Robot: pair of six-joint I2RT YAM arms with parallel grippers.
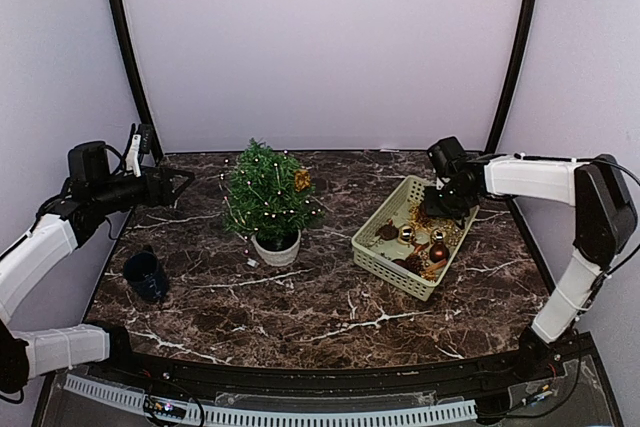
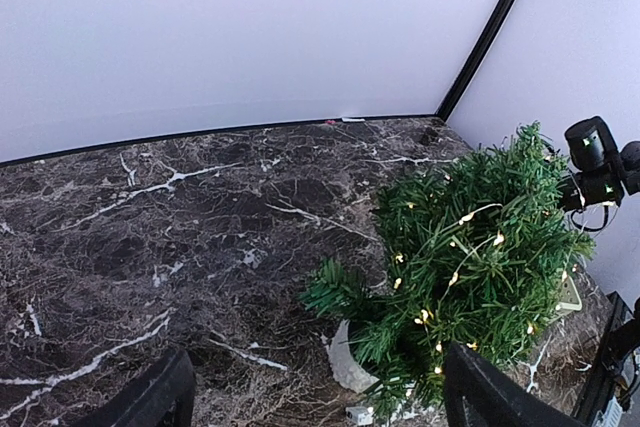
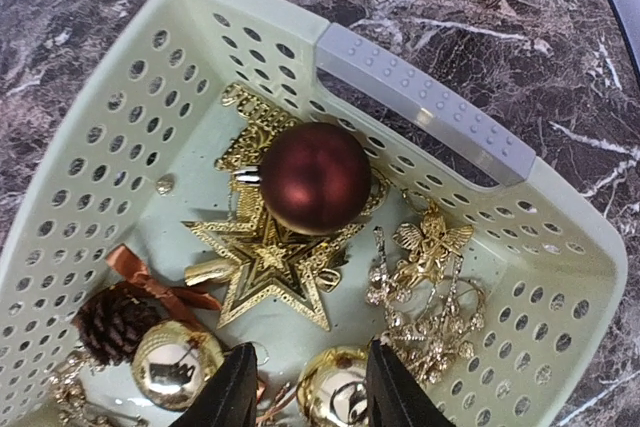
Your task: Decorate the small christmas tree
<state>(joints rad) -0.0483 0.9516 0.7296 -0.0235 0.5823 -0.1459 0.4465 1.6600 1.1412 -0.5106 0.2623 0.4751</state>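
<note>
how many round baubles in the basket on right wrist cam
3: a dark red bauble by the grey handle, a gold bauble beside the pine cone, another gold one at the bottom edge. More may lie outside this view.

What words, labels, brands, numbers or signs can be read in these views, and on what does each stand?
No readable text in any view.
basket handle: only raised dots, no letters.
white pot of the small christmas tree: blank on the side shown.
small device on the front rail: any marking is too small to read.
</note>
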